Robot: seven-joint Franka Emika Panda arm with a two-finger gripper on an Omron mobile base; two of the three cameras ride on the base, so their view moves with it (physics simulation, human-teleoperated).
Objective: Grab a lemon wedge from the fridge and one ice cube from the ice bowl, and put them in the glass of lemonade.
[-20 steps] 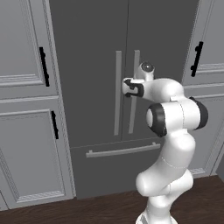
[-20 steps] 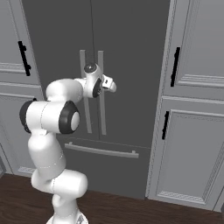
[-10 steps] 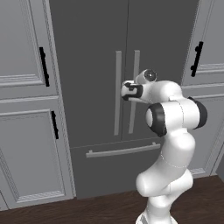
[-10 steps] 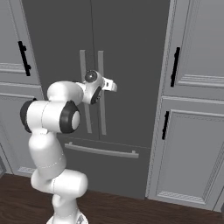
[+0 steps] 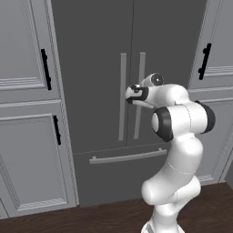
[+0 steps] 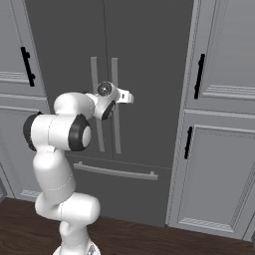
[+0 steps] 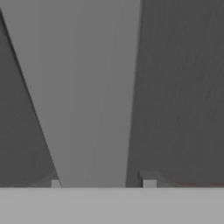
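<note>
The dark grey fridge (image 5: 91, 68) (image 6: 149, 50) stands in front of me with both doors shut. My gripper (image 5: 132, 93) (image 6: 128, 97) is at mid height on the right door's pale grey bar handle (image 5: 142, 68) (image 6: 115, 74). In the hand view the handle (image 7: 87, 87) runs up between my fingertips (image 7: 56, 183), with a gap at its right side, so my gripper (image 7: 103, 183) is open around it. The lemon wedge is hidden behind the shut doors. The ice cube, the ice bowl and the glass of lemonade are out of view.
Light grey panelled cabinets with black handles flank the fridge on the left (image 5: 27, 136) and on the right (image 6: 219, 149). The left door's bar handle (image 5: 122, 91) stands just beside the right one. A drawer bar (image 5: 127, 157) crosses below. Dark wood floor (image 6: 149, 239) lies underneath.
The fingers are still open around the right door handle. The hand has tilted and come slightly lower at it; the doors have not moved.
</note>
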